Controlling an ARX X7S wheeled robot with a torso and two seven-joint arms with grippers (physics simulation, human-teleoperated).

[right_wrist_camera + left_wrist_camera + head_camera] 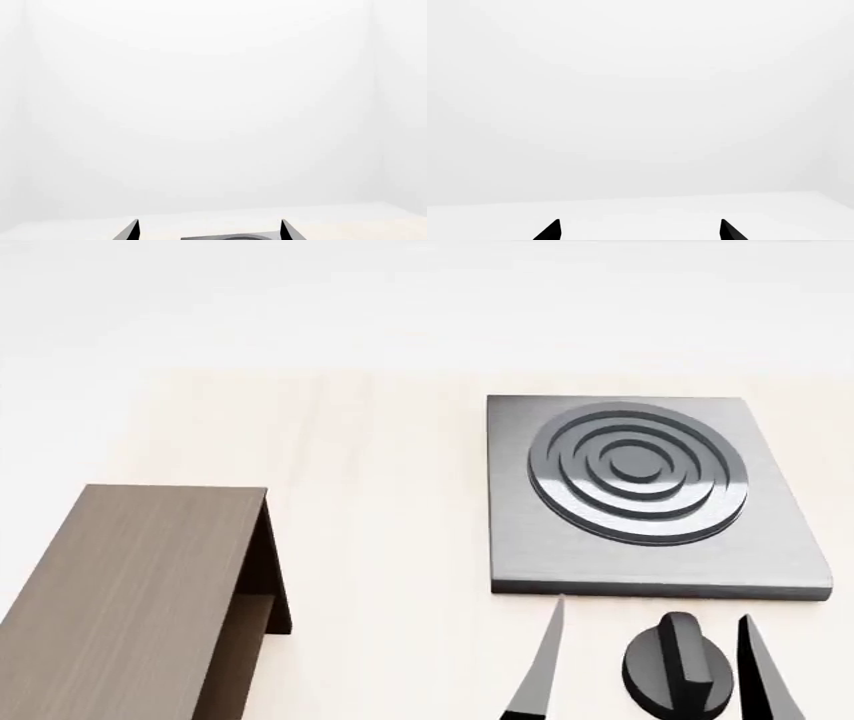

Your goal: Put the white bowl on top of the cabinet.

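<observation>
- Head view: the cabinet (127,590) stands at the lower left of the pale table (380,540), a low box of brown wood grain with a flat rectangular top and a darker side wall on its right, shadow under the edge.
- Its top is bare wood grain; its near end runs out of the picture.
- The white bowl shows in none of the 3 views, so its place cannot be told.
- No brand, label or writing can be read on anything.
- To the right of the cabinet, well apart from it, lies a grey square stove plate (534,540) with raised concentric rings on its far half.
- Just in front of the stove plate stands a black round knob (678,665) with a ridge across its top.
- The right gripper (654,670) reaches in from the lower edge, its 2 dark fingers (541,675) spread wide with the knob between them in this view, clasping nothing visible.
- Right wrist view: 2 black fingertips stand apart with the stove plate's edge low between them and white wall beyond.
- Left wrist view: the left gripper (640,231) shows 2 black fingertips well apart, nothing between them, facing bare white surface and wall.
</observation>
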